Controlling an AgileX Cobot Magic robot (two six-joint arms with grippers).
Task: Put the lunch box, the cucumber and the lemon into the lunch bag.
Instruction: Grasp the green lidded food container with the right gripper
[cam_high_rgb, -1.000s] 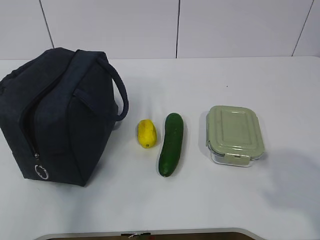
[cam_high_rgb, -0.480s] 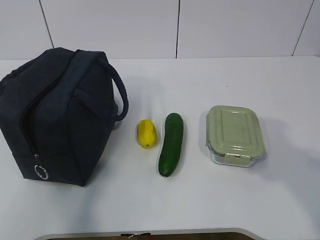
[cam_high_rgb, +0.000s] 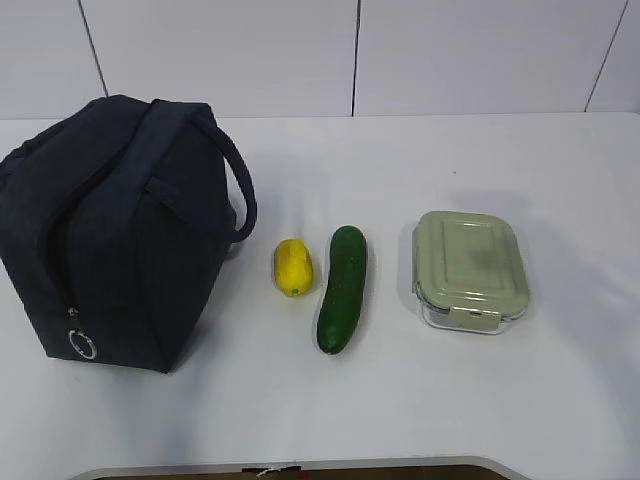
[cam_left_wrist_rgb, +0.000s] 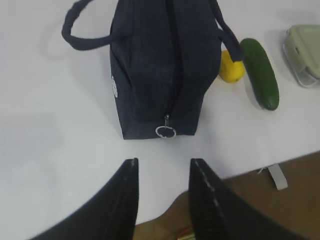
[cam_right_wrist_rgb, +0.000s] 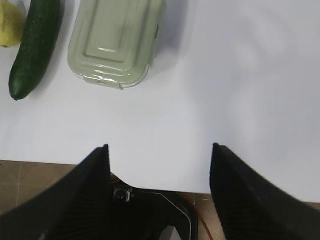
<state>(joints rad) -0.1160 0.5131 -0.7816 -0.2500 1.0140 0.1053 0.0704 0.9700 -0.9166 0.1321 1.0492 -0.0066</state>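
Note:
The navy lunch bag (cam_high_rgb: 115, 230) stands at the left of the white table, unzipped, its silver ring pull (cam_high_rgb: 83, 344) at the front; it also shows in the left wrist view (cam_left_wrist_rgb: 162, 65). The lemon (cam_high_rgb: 293, 267), the cucumber (cam_high_rgb: 342, 288) and the lunch box (cam_high_rgb: 469, 270) with its sage-green lid lie in a row to its right. My left gripper (cam_left_wrist_rgb: 162, 161) is open and empty, short of the ring pull (cam_left_wrist_rgb: 165, 131). My right gripper (cam_right_wrist_rgb: 159, 146) is open and empty, over bare table near the lunch box (cam_right_wrist_rgb: 117, 42). Neither gripper shows in the exterior view.
The table's front edge (cam_high_rgb: 300, 466) runs along the bottom, with brown floor (cam_left_wrist_rgb: 280, 210) beyond it. A white panelled wall (cam_high_rgb: 350, 55) stands behind the table. The cucumber (cam_right_wrist_rgb: 35, 47) lies left of the lunch box in the right wrist view.
The soft shadow at the table's right has moved up and left toward the lunch box. The bag, lemon, cucumber and lunch box have not moved.

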